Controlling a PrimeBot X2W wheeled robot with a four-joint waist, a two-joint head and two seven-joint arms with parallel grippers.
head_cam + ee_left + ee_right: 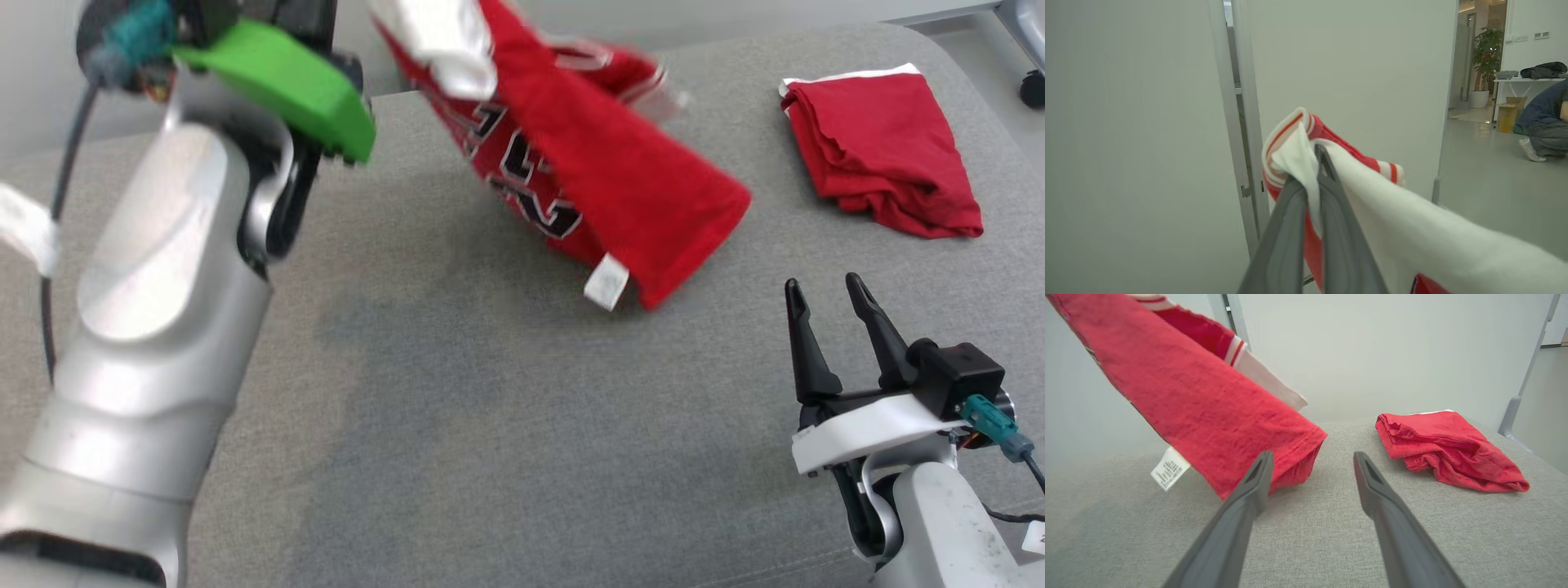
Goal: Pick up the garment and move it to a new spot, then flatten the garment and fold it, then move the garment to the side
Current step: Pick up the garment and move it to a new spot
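Observation:
The garment [620,180], a red jersey with dark numbers, white trim and a white label [606,287], hangs slanting from the top of the head view down to the grey surface [490,408]. My left gripper [1308,167] is shut on its red-and-white striped edge, with the pale inner side [1412,228] draping away to the right. In the right wrist view the garment [1208,404] hangs at the upper left, its lower corner just beyond the left finger. My right gripper [823,284] stands open at the lower right, nothing between its fingers [1313,457].
A second red garment [886,147], roughly folded, lies at the back right of the surface [1445,449]. My left forearm [163,310] fills the left of the head view. A person [1543,122] crouches on the floor far off, beyond a pale wall panel [1351,73].

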